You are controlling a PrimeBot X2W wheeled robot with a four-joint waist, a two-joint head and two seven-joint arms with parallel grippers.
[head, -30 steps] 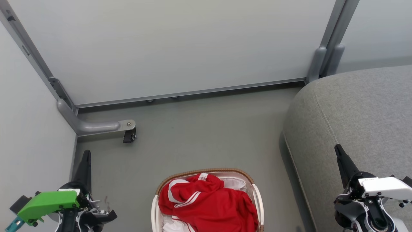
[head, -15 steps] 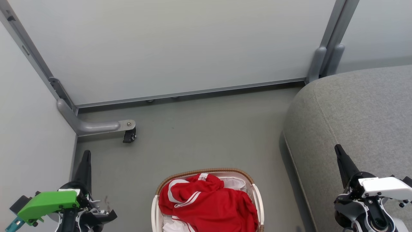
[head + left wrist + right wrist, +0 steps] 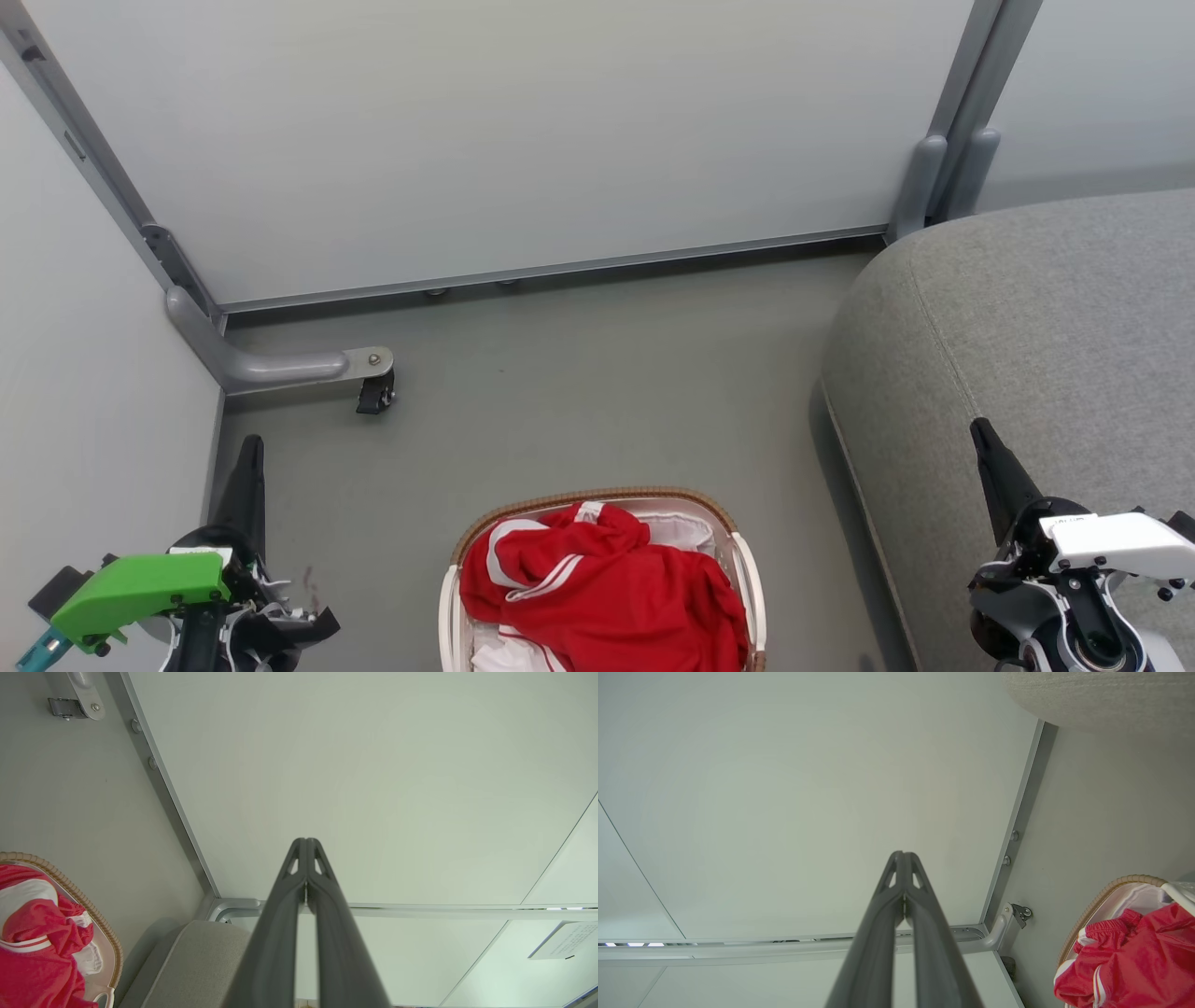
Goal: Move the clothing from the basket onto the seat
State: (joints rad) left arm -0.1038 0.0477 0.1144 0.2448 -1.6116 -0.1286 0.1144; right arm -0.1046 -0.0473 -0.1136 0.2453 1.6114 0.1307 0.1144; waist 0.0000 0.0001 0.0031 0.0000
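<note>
The red clothing (image 3: pixel 602 583) lies heaped inside the white basket (image 3: pixel 747 569), which stands on the grey floor (image 3: pixel 579 392) at the bottom middle of the head view. The picture's lower edge cuts off the basket's near end and the lower part of the heap. The garments are bunched together, so white trim and a white patch show, but where one piece ends and the other begins cannot be told. A little of the white cloth liner (image 3: pixel 686 530) shows at the far end, under the brown woven rim. The grey seat (image 3: pixel 1046 327) stands to the basket's right with a strip of floor between them, and the right edge cuts it off. The left gripper (image 3: pixel 250 442) hangs at the lower left, well apart from the basket. From the head it reads as one dark spike, but the left wrist view shows its two fingers pressed together with nothing between them. The right gripper (image 3: pixel 977 427) hangs over the seat's near part, and whether it touches the fabric cannot be told. In the right wrist view its fingers also meet at the tips on nothing. Pale partition panels (image 3: pixel 523 131) close off the back, with a small black castor (image 3: pixel 375 394) on a grey foot at the left.
</note>
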